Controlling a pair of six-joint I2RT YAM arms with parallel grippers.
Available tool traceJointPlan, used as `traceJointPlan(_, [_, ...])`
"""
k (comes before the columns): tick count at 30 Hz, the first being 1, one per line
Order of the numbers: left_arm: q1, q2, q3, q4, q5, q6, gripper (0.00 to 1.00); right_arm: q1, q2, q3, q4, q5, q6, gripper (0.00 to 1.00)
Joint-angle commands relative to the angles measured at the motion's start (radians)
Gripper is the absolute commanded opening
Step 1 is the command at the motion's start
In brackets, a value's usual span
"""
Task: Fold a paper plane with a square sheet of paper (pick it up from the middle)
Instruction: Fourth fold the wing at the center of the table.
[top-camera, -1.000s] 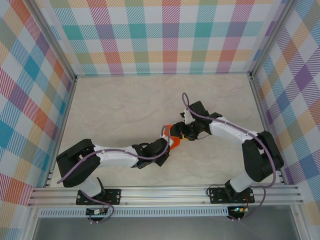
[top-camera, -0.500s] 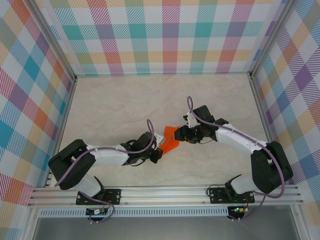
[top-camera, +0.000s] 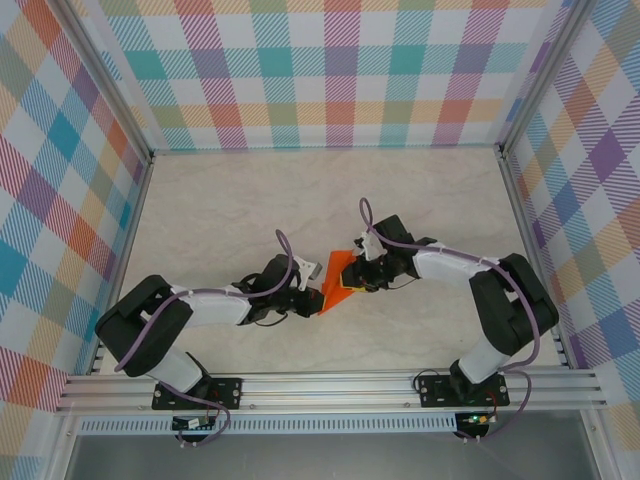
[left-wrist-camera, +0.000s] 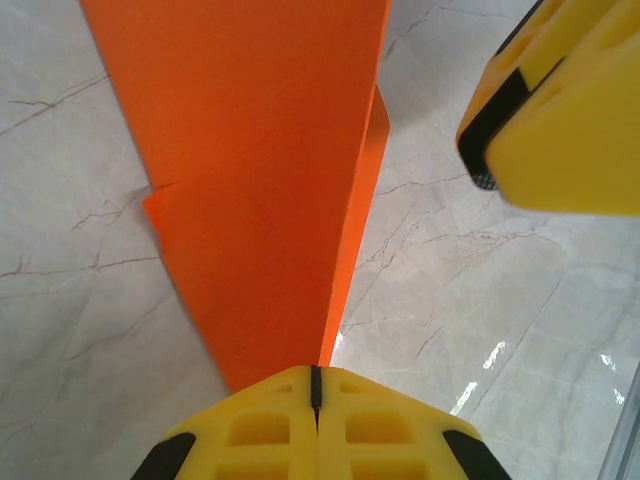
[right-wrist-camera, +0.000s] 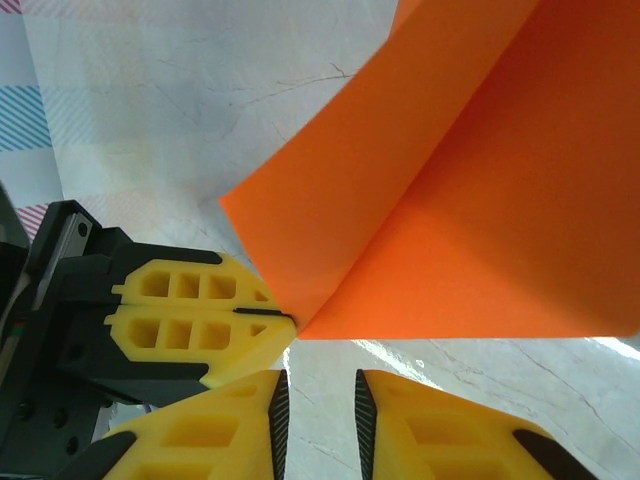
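Observation:
The orange sheet of paper (top-camera: 338, 278) is folded along a crease into a pointed wedge and stands on edge over the middle of the table. My left gripper (top-camera: 316, 296) is shut on its narrow lower end, and in the left wrist view the paper (left-wrist-camera: 260, 190) rises straight out of the closed yellow jaws of the left gripper (left-wrist-camera: 316, 375). My right gripper (top-camera: 357, 279) sits just right of the paper. In the right wrist view the right gripper (right-wrist-camera: 320, 385) is open by a narrow gap with only bare table between the pads, just below the paper's (right-wrist-camera: 450, 190) bottom edge.
The pale marble tabletop (top-camera: 230, 210) lies inside aluminium rails and plaid walls (top-camera: 330, 70). Both arms meet near the table's centre, their fingertips a few centimetres apart. The right gripper's yellow finger (left-wrist-camera: 560, 110) looms at the top right of the left wrist view.
The right jaws have narrowed a good deal and the right gripper has shifted left toward the paper. The left gripper, still clamped, has turned the paper more upright.

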Motion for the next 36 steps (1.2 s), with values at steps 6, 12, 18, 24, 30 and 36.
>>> traceJointPlan(6, [0.025,0.050,-0.007,0.052,0.058,-0.045,0.00,0.017,0.091,0.085,0.074,-0.075,0.010,0.18])
traceJointPlan(12, [0.042,0.060,-0.016,0.089,0.075,-0.073,0.00,0.017,0.155,0.123,0.081,-0.083,0.010,0.16])
traceJointPlan(18, [0.054,0.056,-0.037,0.134,0.103,-0.101,0.00,0.017,0.186,0.153,0.079,-0.072,0.011,0.16])
traceJointPlan(24, [0.054,0.060,-0.013,0.085,0.097,-0.064,0.00,0.017,0.164,0.155,0.028,-0.023,0.008,0.22])
traceJointPlan(30, [0.055,0.055,0.008,0.057,0.105,-0.041,0.02,0.017,0.083,0.148,-0.084,0.121,0.022,0.51])
traceJointPlan(36, [0.044,0.051,0.045,-0.015,0.080,0.008,0.11,0.017,0.106,0.137,-0.052,0.115,0.079,0.62])
